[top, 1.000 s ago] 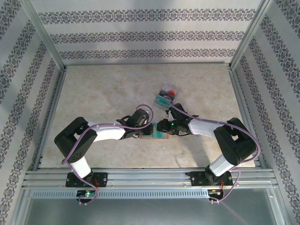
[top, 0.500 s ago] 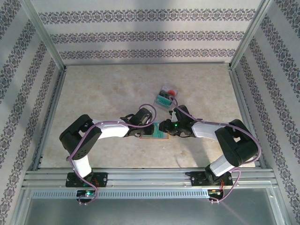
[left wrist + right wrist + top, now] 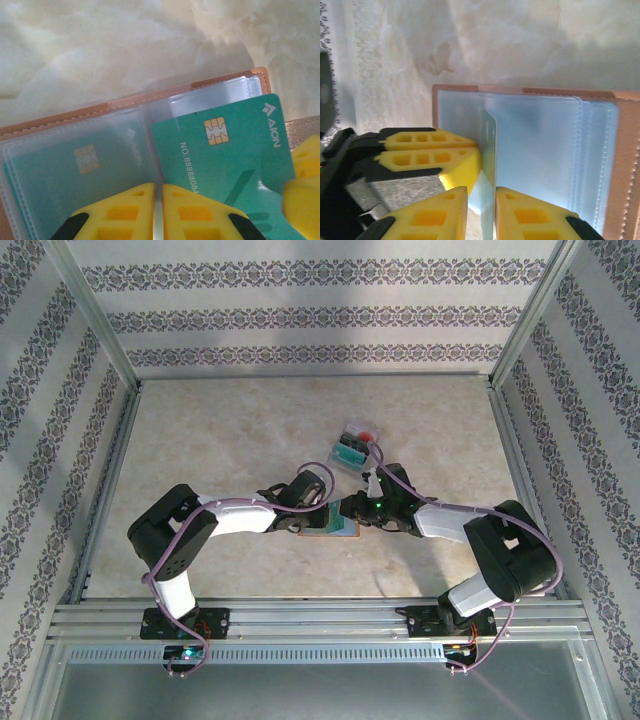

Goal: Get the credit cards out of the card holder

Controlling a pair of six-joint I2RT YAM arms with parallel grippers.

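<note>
Looks like the left end effector (image 3: pixel 157 195) is pressed together on the open holder (image 3: pixel 75 114); right end effector (image 3: pixel 481 200) closing on a half-out teal card (image 3: pixel 225 150).

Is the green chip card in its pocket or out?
At least partly out: the teal card pokes past the edge of the open card holder, chip uncovered.

Brown card holder (image 3: pixel 140 115) open — teal card (image 3: pixel 225 150) half out

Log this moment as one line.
left gripper: shut, tips on card holder | right gripper: closing on teal card | card partly out of holder
</note>
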